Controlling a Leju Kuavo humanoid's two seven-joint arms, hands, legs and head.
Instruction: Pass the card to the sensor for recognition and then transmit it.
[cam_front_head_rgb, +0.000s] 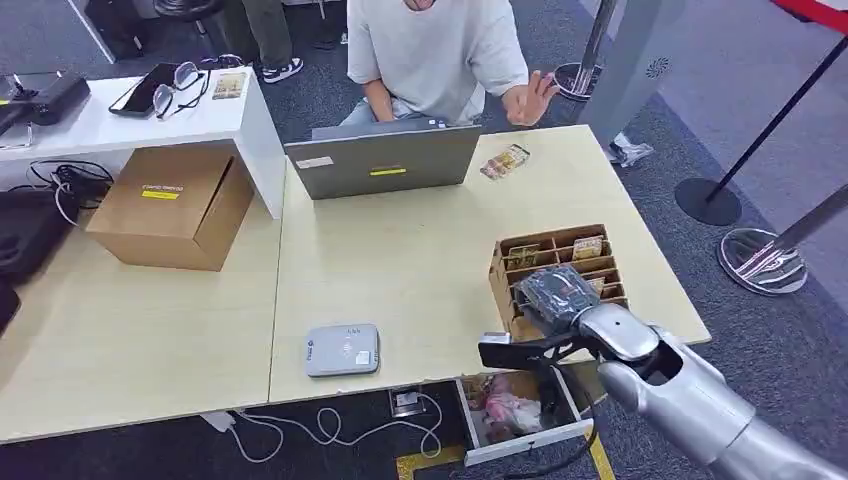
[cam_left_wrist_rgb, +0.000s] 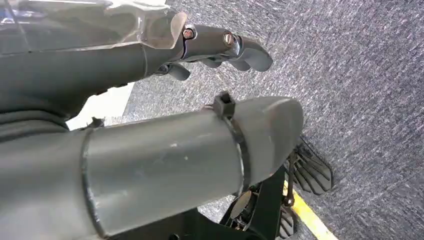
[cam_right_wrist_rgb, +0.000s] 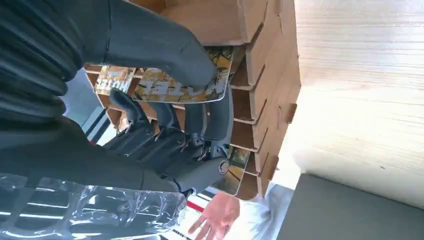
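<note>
At the far left of the table sits a cardboard box (cam_front_head_rgb: 170, 205), with a grey laptop (cam_front_head_rgb: 385, 160) further along and a person (cam_front_head_rgb: 440, 55) seated behind it. Near the front edge lies the reader (cam_front_head_rgb: 342, 349), flat and grey, well apart from anything else. The left hand (cam_left_wrist_rgb: 220, 47) hangs over the carpet off the table, its fingers loosely curled with nothing in them. To the right stands the card rack (cam_front_head_rgb: 560, 262), and the right hand (cam_front_head_rgb: 555, 292) is at it, thumb and fingers pinching a card (cam_right_wrist_rgb: 185, 80) at the rack's slots. The card's long axis runs across the fingers. The reader lies to the left of the right hand, but I judge the coming move a lift up above the rack.
</note>
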